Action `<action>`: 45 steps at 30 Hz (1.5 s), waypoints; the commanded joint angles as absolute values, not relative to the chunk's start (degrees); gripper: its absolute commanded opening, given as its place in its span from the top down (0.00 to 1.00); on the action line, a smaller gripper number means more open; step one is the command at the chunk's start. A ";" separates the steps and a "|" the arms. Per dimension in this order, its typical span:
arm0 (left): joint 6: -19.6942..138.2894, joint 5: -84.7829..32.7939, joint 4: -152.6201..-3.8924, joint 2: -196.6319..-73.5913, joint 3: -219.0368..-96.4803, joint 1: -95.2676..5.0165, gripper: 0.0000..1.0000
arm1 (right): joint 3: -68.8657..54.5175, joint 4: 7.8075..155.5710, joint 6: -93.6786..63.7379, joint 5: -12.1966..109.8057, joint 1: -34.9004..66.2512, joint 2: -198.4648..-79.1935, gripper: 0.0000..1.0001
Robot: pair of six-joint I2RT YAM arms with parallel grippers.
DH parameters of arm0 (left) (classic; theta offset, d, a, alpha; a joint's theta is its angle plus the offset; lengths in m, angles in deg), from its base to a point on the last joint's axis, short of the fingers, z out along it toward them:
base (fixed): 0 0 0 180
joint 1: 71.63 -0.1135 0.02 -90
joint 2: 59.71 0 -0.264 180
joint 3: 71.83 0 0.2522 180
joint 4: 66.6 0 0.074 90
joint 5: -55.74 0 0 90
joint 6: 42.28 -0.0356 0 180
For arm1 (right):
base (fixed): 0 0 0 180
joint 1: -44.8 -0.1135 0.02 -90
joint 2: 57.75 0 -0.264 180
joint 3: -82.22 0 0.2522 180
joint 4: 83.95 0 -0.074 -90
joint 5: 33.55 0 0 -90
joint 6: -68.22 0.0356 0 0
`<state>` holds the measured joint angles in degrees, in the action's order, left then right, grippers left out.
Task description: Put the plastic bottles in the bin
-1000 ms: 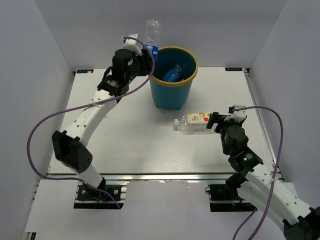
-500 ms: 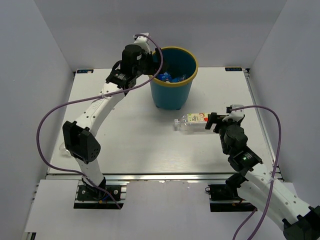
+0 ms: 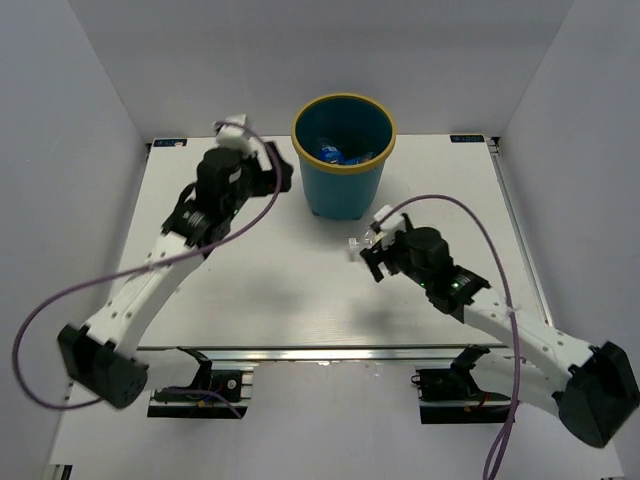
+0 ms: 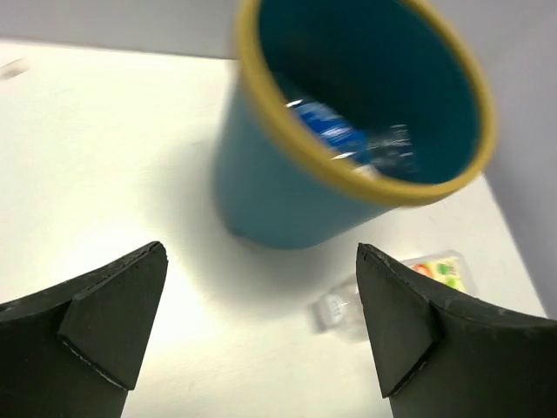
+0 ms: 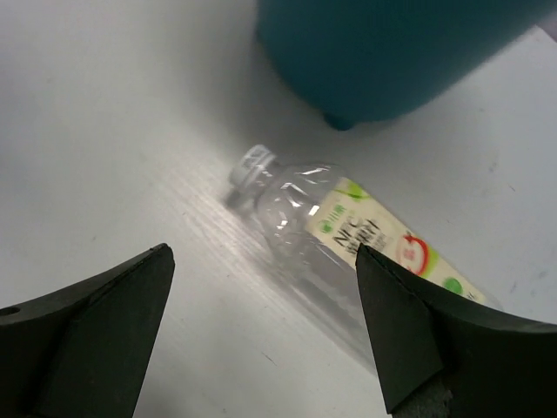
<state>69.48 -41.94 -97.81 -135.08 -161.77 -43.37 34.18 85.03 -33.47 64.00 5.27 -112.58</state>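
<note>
The dark teal bin with a yellow rim stands at the back centre. Bottles with blue labels lie inside it, also seen in the left wrist view. My left gripper is open and empty, just left of the bin. The clear bottle with the white fruit-print label lies on the table in front of the bin, white cap toward the left. My right gripper is open above it and hides most of it in the top view. No other bottles are visible.
The bottle lies close to the bin's foot. White walls enclose the table at the back and both sides. The left arm's purple cable loops over the left of the table.
The blue-labelled bottle my left gripper held over the bin is now in the bin, and the left arm has pulled back to the left. My right arm has swung left over the fruit-print bottle.
</note>
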 commanded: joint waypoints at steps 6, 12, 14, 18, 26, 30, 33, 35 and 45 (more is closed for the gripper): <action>87.25 -63.86 -106.02 -114.56 -131.77 -43.94 0.02 | 17.42 73.78 -51.12 70.14 -3.97 -133.56 0.11; 96.93 -68.18 -111.91 -115.52 -128.22 -44.20 0.02 | 8.28 68.41 -55.62 80.60 -5.64 -148.07 0.11; 96.33 -67.48 -109.91 -115.43 -126.90 -44.29 0.02 | 6.24 68.22 -56.33 83.58 -5.65 -151.07 0.11; 95.62 -66.51 -108.58 -116.66 -126.81 -44.29 0.02 | 3.60 70.32 -59.83 87.46 -5.65 -159.50 0.11; 95.62 -68.71 -109.80 -115.96 -127.07 -44.29 0.02 | -0.35 70.69 -62.22 90.55 -5.56 -169.45 0.18; 95.71 -69.24 -110.77 -114.73 -127.51 -44.29 0.02 | -2.46 66.74 -59.50 89.67 -5.65 -169.99 0.54; 95.71 -69.41 -110.68 -113.85 -127.43 -44.29 0.02 | -1.59 66.29 -58.70 89.67 -5.65 -167.71 0.69; 95.71 -69.41 -110.60 -113.58 -127.51 -44.38 0.02 | -1.06 66.29 -58.09 89.41 -5.65 -166.13 0.79; 95.79 -68.97 -110.51 -114.72 -127.78 -44.29 0.02 | 0.26 65.59 -55.27 81.70 -7.14 -145.95 1.00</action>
